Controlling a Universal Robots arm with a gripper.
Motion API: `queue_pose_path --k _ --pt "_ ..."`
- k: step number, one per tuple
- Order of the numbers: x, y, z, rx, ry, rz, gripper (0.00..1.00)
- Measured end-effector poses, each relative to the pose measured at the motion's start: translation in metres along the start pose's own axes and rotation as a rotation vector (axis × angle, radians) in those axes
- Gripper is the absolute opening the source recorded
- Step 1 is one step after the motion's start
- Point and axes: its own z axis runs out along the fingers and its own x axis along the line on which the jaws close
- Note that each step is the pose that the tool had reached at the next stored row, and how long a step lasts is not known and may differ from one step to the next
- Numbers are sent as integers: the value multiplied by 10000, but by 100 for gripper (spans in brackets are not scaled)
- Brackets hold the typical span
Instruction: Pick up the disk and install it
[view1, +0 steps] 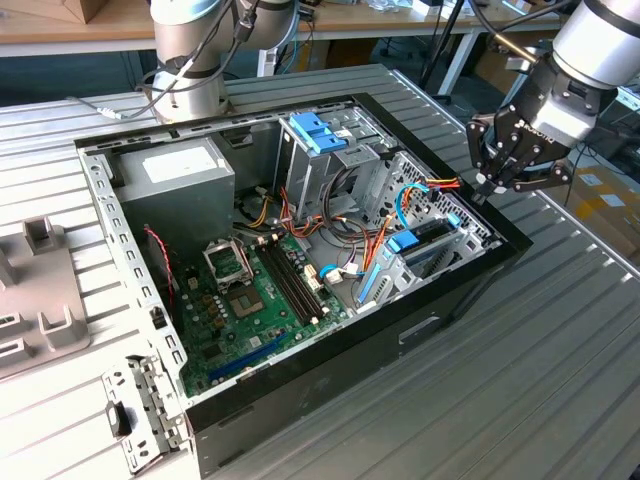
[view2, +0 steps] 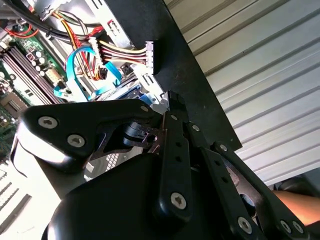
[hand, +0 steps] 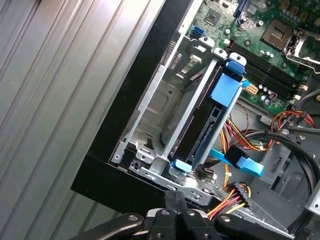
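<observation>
Open computer case (view1: 300, 380) flat on slatted metal table (view1: 560, 330), motherboard (view1: 250, 300) exposed. Grey power supply (view1: 175, 170) at the far corner, pale blue latch (view1: 318, 132) on the upper drive cage.

Gripper (view1: 497, 178) above the case's edge at the exterior view's right, just beside the drive bay corner. Fingertips together in both wrist views, pressed closed, nothing between them. Gripper (view2: 167, 107) over the black case rim, gripper (hand: 172, 200) right at the bay's outer end.

Disk (hand: 205, 132) in the drive cage (hand: 160, 110), standing on edge in its slot, bright blue carrier tab (hand: 227, 90) at the inner end, another blue tab at the outer end near the fingertips. Same disk (view1: 425, 240) in the exterior view, blue carrier top visible inside the cage. Blue data cable (view2: 80, 70) and coloured power wires (view2: 125, 50) close by; whether plugged in, cannot tell.

Progress judgement: disk looks seated in the bay, not held. Pick and insert apparently done; full seating or latching not verifiable. Gripper empty and apart from the disk, near its outer end.
</observation>
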Motion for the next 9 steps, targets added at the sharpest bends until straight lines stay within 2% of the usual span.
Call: queue_pose_path --k 3,9 --pt "0 0 0 -15 -11 -240 11" --pt "0 0 0 -59 -45 -999 11"
